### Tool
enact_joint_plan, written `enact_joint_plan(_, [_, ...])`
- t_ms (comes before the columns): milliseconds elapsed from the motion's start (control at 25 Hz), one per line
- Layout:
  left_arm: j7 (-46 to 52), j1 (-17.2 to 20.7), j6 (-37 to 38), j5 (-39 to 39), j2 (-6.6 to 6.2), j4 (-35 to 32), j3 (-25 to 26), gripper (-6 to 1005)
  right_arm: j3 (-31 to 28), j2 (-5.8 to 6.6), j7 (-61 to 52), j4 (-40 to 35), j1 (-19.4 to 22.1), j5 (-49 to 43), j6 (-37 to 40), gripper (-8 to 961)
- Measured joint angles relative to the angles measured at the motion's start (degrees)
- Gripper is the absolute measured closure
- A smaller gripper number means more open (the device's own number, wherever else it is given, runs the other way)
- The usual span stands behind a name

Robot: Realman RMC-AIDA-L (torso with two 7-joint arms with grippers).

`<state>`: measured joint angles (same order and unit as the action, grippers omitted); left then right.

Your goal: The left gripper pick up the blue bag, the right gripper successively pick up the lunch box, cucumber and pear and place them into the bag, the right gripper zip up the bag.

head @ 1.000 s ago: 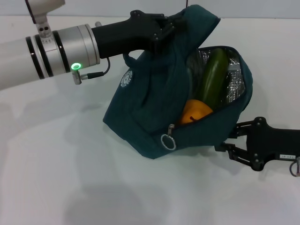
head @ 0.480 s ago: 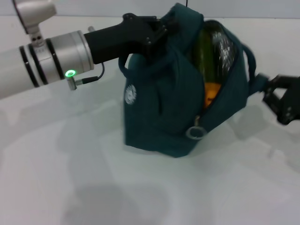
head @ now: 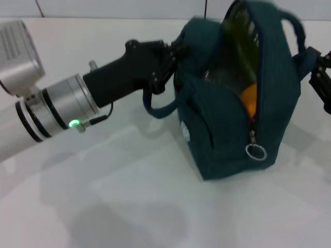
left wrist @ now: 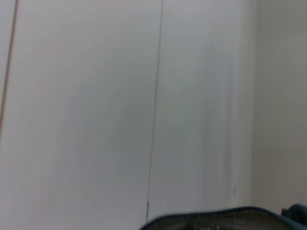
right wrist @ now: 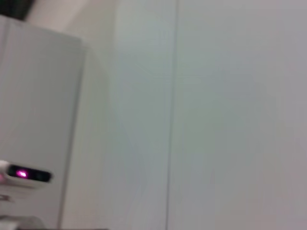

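The blue bag (head: 227, 124) stands nearly upright at centre right of the head view, its mouth open. My left gripper (head: 173, 50) is shut on the fabric at the bag's upper left edge and holds it up. Inside, the dark green cucumber (head: 240, 32) leans along the top and the orange pear (head: 250, 101) sits lower, by the zipper. The metal ring pull (head: 255, 151) hangs at the low end of the zipper. The lunch box is hidden. My right gripper (head: 320, 77) is at the right edge, close to the bag's far side and handle (head: 296, 23). The bag's rim (left wrist: 216, 219) shows in the left wrist view.
The white table (head: 103, 196) stretches in front and to the left of the bag. One loose handle loop (head: 160, 111) hangs under my left gripper. Both wrist views face a pale wall; a white device with a pink light (right wrist: 21, 174) shows in the right wrist view.
The bag has swung to the right and tipped upright, its opening now facing the head camera. My left arm has turned a little and angled up. My right gripper rose from low right to the upper right edge.
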<state>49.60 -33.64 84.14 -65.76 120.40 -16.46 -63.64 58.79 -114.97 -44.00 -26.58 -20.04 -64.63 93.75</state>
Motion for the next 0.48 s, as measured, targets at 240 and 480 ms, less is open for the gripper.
enact_joint_plan(240, [-1.96, 0.21, 1.44, 3.09, 0.21, 4.17, 0.05, 959, 0.39, -0.05, 0.3, 0.75, -0.38, -0.2, -2.42, 884])
enact_joint_plan(480, [-2.77, 2.17, 1.7, 6.63, 0.27, 4.87, 0.11, 938, 1.35, -0.17, 0.23, 2.29, -2.39, -0.43, -3.0, 885])
